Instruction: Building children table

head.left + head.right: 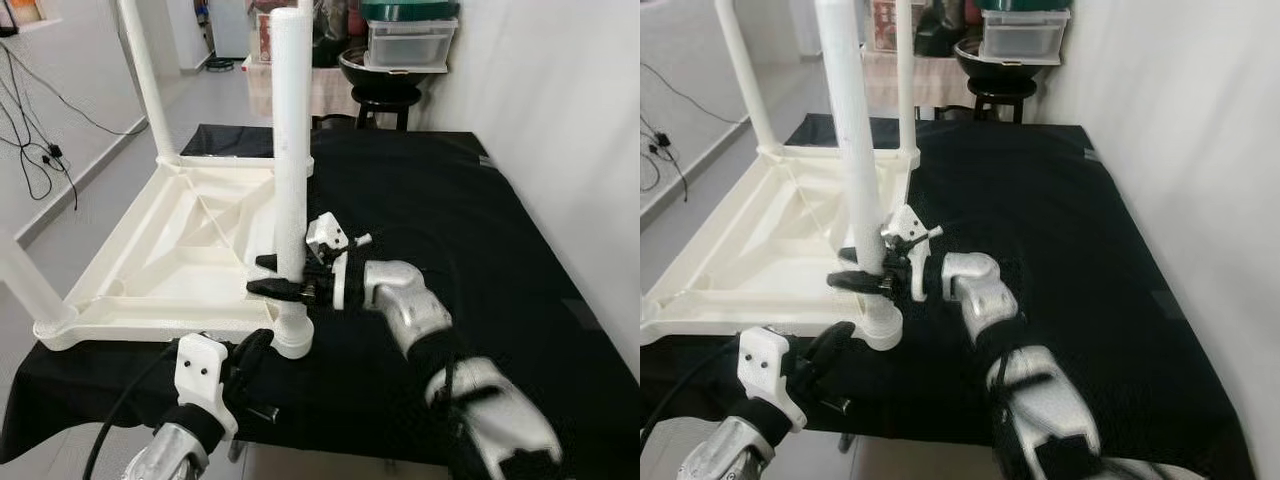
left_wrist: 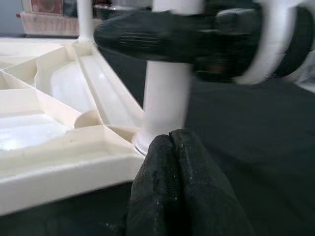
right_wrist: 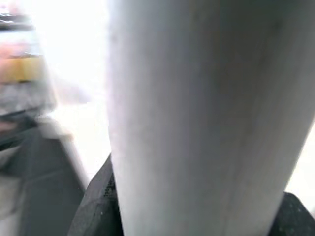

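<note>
Upturned table top [image 1: 170,270] lies left on the black-covered surface [image 1: 480,220]. Right gripper [image 1: 285,278] jaws clamp the near-right leg [image 1: 290,150] low down. Left gripper [image 1: 250,350] jaws closed, empty. Light, stiff, slippery plastic; hold near the socket.

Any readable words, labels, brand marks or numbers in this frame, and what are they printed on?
None can be read.
The upturned white plastic table top, its white tubular legs and the black cloth carry no print.
Both robot claws, right and left, show no marking.
Boxes on the far shelf: too small and blurred.
</note>
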`<state>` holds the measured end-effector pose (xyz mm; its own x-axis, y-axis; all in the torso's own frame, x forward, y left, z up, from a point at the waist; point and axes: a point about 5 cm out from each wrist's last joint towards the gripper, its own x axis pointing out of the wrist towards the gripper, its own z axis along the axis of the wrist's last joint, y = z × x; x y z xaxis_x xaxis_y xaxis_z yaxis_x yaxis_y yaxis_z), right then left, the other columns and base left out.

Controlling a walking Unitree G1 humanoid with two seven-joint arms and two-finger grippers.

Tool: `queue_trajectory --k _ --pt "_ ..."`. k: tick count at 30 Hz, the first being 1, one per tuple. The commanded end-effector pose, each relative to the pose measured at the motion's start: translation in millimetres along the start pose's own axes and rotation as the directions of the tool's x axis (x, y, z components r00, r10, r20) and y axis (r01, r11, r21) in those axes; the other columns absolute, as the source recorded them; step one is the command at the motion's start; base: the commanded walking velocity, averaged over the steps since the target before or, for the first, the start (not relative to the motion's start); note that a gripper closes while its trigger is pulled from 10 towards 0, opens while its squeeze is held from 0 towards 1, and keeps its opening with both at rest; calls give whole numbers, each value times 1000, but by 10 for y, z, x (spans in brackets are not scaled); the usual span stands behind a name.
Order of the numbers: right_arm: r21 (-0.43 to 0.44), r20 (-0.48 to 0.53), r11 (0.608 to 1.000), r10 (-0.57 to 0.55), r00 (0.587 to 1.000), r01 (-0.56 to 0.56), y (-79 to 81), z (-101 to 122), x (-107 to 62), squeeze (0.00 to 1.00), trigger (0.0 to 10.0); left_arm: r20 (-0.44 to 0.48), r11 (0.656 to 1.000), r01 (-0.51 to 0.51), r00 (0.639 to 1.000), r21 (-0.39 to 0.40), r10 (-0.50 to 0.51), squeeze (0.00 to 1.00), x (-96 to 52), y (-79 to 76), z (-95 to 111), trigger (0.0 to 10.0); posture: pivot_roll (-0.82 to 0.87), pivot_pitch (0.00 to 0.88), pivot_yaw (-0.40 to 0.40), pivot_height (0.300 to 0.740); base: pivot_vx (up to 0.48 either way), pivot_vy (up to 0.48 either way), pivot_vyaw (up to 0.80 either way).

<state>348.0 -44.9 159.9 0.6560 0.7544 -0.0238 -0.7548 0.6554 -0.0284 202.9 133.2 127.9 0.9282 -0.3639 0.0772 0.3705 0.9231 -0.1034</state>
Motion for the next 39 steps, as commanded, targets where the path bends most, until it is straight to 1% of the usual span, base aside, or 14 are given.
queue_trajectory --k 1,7,9,10,13,14,16,25,26,33,34,37,38,39 --pt "3 -85 982 -186 979 187 -49 -156 -169 0 0 -6 1000 -13 1000 9 13 0 -38 18 7 10000 28 45 -34 740 0 0 0" --pt "36 -69 991 -125 990 127 9 -166 -159 0 0 -14 1000 -2 1000 7 2 0 -32 35 -4 10000 17 20 -24 740 0 0 0" --pt "29 -85 992 -120 989 123 5 -183 -129 0 4980 -15 1000 1 1000 8 -1 0 -24 33 -8 10000 22 16 -28 740 0 0 0" --pt "16 -114 992 -120 986 122 22 -186 -83 0 10000 -13 1000 -3 1000 10 3 0 -14 34 -14 10000 22 12 -29 740 0 0 0" --pt "9 -103 996 -88 991 89 37 -149 -54 0 10000 -9 1000 -10 1000 11 10 0 -4 32 -18 10000 28 2 -37 740 0 0 0" --pt "9 -87 998 -61 994 62 32 -120 -41 757 10000 -8 1000 -12 1000 11 12 0 0 32 -19 10000 28 2 -37 740 0 0 0" --pt "22 -77 1000 -13 997 14 43 -87 -34 1000 10000 -8 1000 -12 1000 11 12 0 3 32 -21 10000 30 0 -40 740 0 0 0" --pt "-18 -53 942 333 941 -335 58 38 -69 1000 10000 -10 1000 -9 1000 8 9 0 19 29 -38 10000 37 0 -43 740 0 0 0" --pt "-30 -52 928 371 927 -373 49 52 -75 0 10000 -9 1000 -9 1000 8 9 0 19 29 -39 10000 37 0 -43 740 0 0 0" --pt "-18 -112 888 454 884 -459 -107 77 21 0 10000 -8 1000 -13 1000 7 13 0 14 12 -46 10000 70 0 -59 740 0 0 0" --pt "4 -117 905 422 899 -425 -174 92 38 0 4549 -9 1000 -14 1000 6 14 0 8 3 -45 10000 73 0 -59 740 0 0 0" --pt "17 -113 910 413 904 -413 -207 104 37 0 4549 -9 1000 -14 1000 5 14 0 6 0 -45 10000 73 0 -59 740 0 0 0" --pt "26 -110 911 412 905 -412 -229 107 27 0 0 -9 1000 -13 1000 4 13 0 4 -4 -44 10000 75 0 -60 740 0 0 0" --pt "33 -110 910 415 903 -414 -248 103 9 0 0 -8 1000 -13 1000 4 13 0 2 -7 -42 10000 76 0 -61 740 0 0 0"
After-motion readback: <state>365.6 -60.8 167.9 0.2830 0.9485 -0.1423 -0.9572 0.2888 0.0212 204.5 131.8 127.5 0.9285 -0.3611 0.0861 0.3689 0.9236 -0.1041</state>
